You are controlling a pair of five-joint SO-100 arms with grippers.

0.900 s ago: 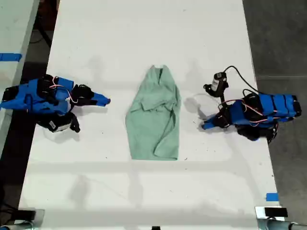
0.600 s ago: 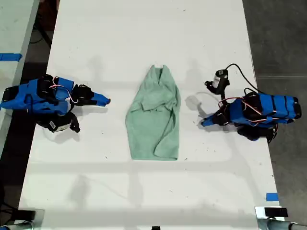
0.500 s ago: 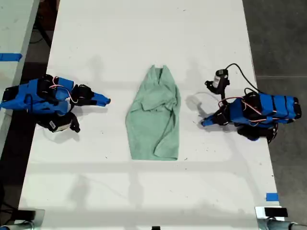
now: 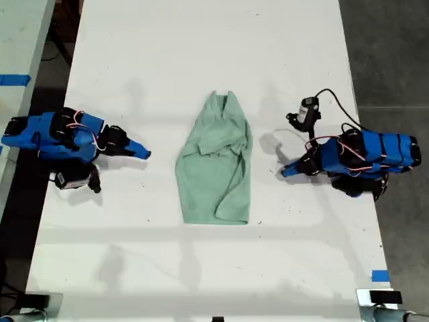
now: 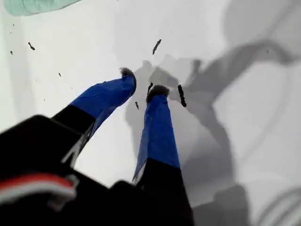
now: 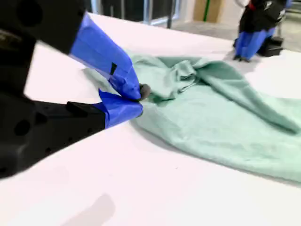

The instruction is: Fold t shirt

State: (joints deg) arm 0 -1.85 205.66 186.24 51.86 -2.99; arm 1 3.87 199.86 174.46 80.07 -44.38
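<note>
The pale mint-green t shirt [image 4: 214,168] lies crumpled and elongated in the middle of the white table [image 4: 201,54]. It is narrow at the far end and wider at the near end. My first gripper [image 4: 285,172] is at the exterior view's right, tipped down at bare table a short way from the shirt. Its blue fingertips [image 5: 142,82] stand a narrow gap apart, holding nothing. Only a corner of the shirt [image 5: 33,5] shows there. My second gripper [image 4: 144,153], at the exterior view's left, points at the shirt [image 6: 225,108]. Its tips [image 6: 140,101] are together and hold nothing.
A small black camera on a cable [image 4: 307,113] hangs beside the first arm. Blue tape marks sit near the table edge at the exterior view's lower right [image 4: 379,276] and on the neighbouring surface at its left [image 4: 13,80]. The first arm [image 6: 256,28] shows beyond the shirt.
The second arm has shifted, and its gripper tip has swung slightly toward the near edge of the table. The first arm has barely moved. The t shirt has not moved.
</note>
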